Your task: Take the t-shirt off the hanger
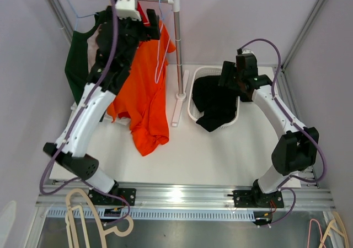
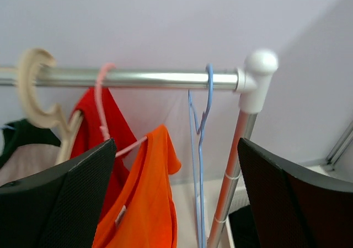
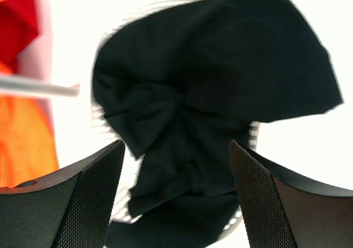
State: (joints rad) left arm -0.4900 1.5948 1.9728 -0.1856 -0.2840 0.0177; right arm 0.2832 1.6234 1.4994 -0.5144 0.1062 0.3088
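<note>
Laundry work at a tabletop clothes rail (image 2: 154, 78): the left gripper (image 2: 176, 149) hovers just in front of the rail with its fingers spread wide and nothing between them, framing a bare blue hanger (image 2: 210, 93) hooked near the rail's right end. Well to the right of the rail's post, the right gripper (image 3: 175, 146) hangs over a white basket (image 1: 209, 70), jaws likewise parted and empty. Directly beneath it, the black t-shirt (image 3: 220, 66) lies crumpled inside, one end spilling over the basket's near rim. With that shirt in the basket and the blue hanger carrying nothing, the removal looks essentially done, and both tools being open and clear of cloth fits that reading. Toward the rail's right, an orange t-shirt (image 1: 146, 93) droops lopsided from a pink hanger (image 2: 98, 107), its hem trailing onto the table (image 1: 198, 154) below the rail. A red garment (image 2: 118, 127) hangs behind it, and a dark green one (image 1: 77, 60) sits on another blue hanger (image 2: 27, 96) farther left. The left arm reaches up close beside the orange cloth, so any withdrawal from the rail would call for care not to snag it.
</note>
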